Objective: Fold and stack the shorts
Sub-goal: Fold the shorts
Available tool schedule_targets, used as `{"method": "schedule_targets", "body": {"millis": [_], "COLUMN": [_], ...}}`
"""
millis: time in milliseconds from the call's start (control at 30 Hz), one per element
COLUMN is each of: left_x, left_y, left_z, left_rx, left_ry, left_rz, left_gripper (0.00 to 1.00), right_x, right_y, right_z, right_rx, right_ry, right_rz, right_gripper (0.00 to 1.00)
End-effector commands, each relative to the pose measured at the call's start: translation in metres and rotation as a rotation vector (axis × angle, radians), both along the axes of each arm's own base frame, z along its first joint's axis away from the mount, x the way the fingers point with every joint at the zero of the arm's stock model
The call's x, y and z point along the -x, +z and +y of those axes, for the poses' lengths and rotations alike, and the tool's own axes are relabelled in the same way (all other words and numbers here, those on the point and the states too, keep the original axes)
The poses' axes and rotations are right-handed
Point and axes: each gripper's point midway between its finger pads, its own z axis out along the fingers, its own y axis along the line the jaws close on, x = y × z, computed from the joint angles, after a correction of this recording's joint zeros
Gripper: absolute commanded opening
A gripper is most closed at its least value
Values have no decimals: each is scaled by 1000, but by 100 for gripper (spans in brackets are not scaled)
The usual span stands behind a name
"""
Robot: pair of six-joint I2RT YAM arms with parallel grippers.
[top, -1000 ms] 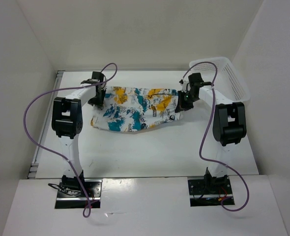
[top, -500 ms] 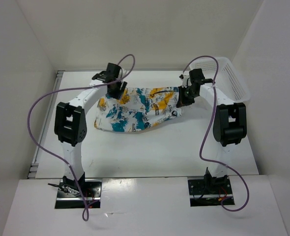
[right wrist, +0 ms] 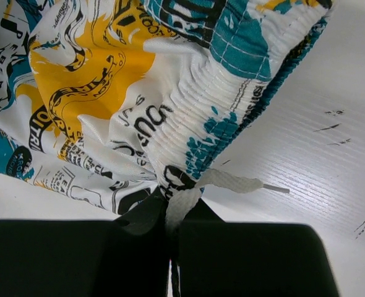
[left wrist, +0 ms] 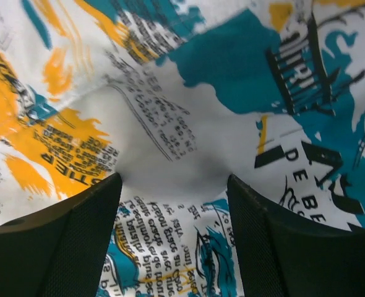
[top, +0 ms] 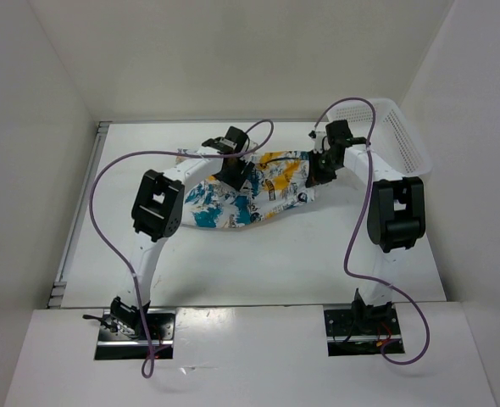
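1. The left gripper (top: 233, 170) has swung from the left side of the top view to the middle, but the left end of the shorts (top: 263, 193) mostly stayed where it was.
2. The right gripper (top: 320, 172) has barely moved. It stays at the right end of the shorts.
3. The shorts now look shorter and bunched. They lie on the table (top: 258, 263), in the upper middle of the top view, left of the white basket (top: 402, 136). I think no fold is under way, with the left half still lying on the left.
4. Left fingers (left wrist: 65, 247): they stand partly apart, with cloth filling the gap. They do not squeeze it.
5. Right fingers (right wrist: 244, 260): pressed tight together. They pinch the white drawstring (right wrist: 229, 181) and a bit of cloth, just below the stretchy waistband (right wrist: 232, 105).
6. Writing: the cloth is printed all over with words. In the left wrist view, right side, you can make out big black letters that look like "DEBE". The rest is too small or upside down to read.
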Motion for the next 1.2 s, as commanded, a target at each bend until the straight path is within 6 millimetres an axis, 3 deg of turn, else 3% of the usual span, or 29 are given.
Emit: {"method": "schedule_targets", "body": {"millis": [0, 67, 167, 300, 333, 367, 400, 500, 533, 567, 633, 667, 767, 833, 967, 1067, 1167], "left_x": [4, 8, 12, 7, 4, 1, 2, 11, 8, 17, 18, 15, 12, 10, 11, 15, 21], "left_y": [-24, -27, -12, 54, 64, 86, 91, 88, 82, 63, 52, 49, 37, 28, 13, -1, -9], "left_z": [-5, -7, -13, -17, -6, -2, 5, 32, 55, 71, 94, 117, 149, 153, 169, 175, 175], "left_rx": [-19, -6, 36, 118, 138, 163, 164, 116, 66, 22, -3, -15, 6, 1, -3, 8, 33], "left_ry": [-15, -24, -43, -55, -37, -31, -19, 31, 84, 112, 158, 208, 272, 283, 316, 327, 324], "left_rz": [44, 61, 61, -24, -29, -67, -72, -81, -88, -46, -27, -22, 16, 32, 75, 114, 150], "left_gripper": [77, 77, 77, 78, 78, 78, 78, 79, 79, 79, 79, 79, 79, 79, 79, 79, 79], "right_x": [-12, -12, -23, -29, -29, -29, -29, -32, -34, -37, -37, -39, -37, -28, -12, 4, 20], "right_y": [16, 16, 32, 41, 41, 45, 45, 54, 63, 67, 71, 74, 70, 56, 33, 14, 5], "right_z": [3, 1, 0, -2, -2, -2, -2, -2, -2, -3, -3, -3, -3, -6, -12, -12, -6], "right_rx": [5, 18, 22, 35, 35, 33, 33, 30, 27, 39, 38, 37, 38, 46, 70, 64, -8], "right_ry": [15, 17, 12, 1, 1, 0, 0, 0, -1, 0, 0, 0, 0, -12, -32, -56, -96], "right_rz": [-79, -84, -130, -164, -165, -174, -174, -196, -219, -234, -243, -252, -242, -201, -137, -70, 7], "right_gripper": [0, 0, 0, 0, 0, 0, 0, 0, 0, 0, 0, 0, 0, 3, 52, 71, 78]}}
